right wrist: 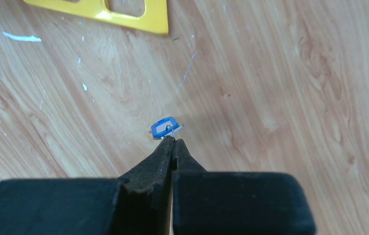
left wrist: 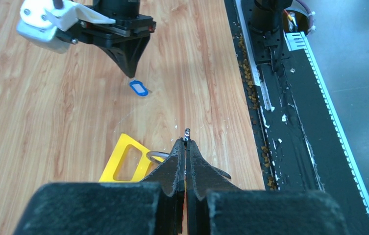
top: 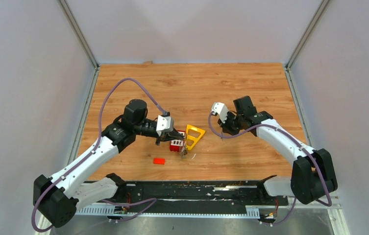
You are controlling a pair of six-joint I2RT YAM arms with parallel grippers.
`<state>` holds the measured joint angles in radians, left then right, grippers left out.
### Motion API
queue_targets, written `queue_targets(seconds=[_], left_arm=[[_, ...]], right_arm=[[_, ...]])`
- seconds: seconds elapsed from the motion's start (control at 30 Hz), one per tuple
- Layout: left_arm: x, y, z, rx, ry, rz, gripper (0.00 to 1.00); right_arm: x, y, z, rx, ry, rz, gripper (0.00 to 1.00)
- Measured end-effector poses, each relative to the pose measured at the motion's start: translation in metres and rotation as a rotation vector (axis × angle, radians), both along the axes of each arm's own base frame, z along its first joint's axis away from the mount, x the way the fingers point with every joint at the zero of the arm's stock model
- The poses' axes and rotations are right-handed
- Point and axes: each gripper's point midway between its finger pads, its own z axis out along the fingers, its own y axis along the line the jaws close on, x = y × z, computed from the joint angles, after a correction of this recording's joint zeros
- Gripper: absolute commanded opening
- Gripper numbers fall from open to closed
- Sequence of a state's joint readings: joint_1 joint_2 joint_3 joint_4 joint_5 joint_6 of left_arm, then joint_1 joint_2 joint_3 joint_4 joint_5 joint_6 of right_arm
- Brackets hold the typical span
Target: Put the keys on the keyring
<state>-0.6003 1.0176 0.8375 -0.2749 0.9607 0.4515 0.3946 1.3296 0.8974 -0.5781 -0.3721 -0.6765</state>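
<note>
Nearest the arm bases, a small red block (top: 159, 160) lies flat on the wooden table (top: 197, 88). It is to the near left of the yellow triangular frame (top: 193, 136) and clearly apart from it. A second red block (top: 176, 145) (this one with some white showing on it) sits just beside the frame's left side in the top view.

The left gripper (left wrist: 186, 142) hangs over that same side of the frame. Its fingers are clenched tight with no gap between them, and a metal bit (left wrist: 187, 132) sticks out from between the tips. Whether that bit is part of the ring cannot be told. The keyring (left wrist: 155, 155) shows as a silver curve on both sides of the fingers in the left wrist view. It comes out beside the left finger and crosses a corner of the frame, and it shows again to the right of the fingers.

Farther out, to the right of the frame and apart from it, the blue-headed key (right wrist: 165, 127) is over bare wood. The right gripper (right wrist: 172, 141) points down at it with its fingers pressed together, the tips meeting a thin silver edge at the key's head. Whether they pinch that edge or only touch it cannot be told, nor whether the key rests on the wood or hangs just above it.
</note>
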Motion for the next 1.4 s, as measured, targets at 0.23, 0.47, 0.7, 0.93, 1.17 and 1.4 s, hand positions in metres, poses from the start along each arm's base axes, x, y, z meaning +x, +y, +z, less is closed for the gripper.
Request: queue_targets(seconds=[0.23,0.47,0.7,0.93,1.17,1.4], left_arm=[[0.000,0.000,-0.004,0.000,0.003,0.002,0.00],[0.001,-0.001,-0.002,-0.006,0.001,0.004,0.00],[0.002,-0.002,-0.004,-0.004,0.011,0.006,0.00],[0.002,-0.002,-0.004,-0.004,0.011,0.006,0.00],[0.002,-0.002,-0.004,-0.004,0.012,0.005,0.00],[0.001,-0.002,-0.004,-0.006,0.014,-0.001,0.00]], right_arm=[[-0.011,-0.013,-0.018,-0.052,0.015,-0.017,0.00],[-0.007,-0.016,-0.018,-0.067,-0.002,-0.028,0.00],[-0.009,-0.011,-0.023,-0.080,0.010,-0.014,0.00],[-0.015,-0.006,-0.040,-0.112,0.062,0.011,0.09],[-0.012,-0.007,-0.040,-0.127,0.064,0.003,0.18],[-0.010,-0.007,-0.038,-0.129,0.062,0.002,0.30]])
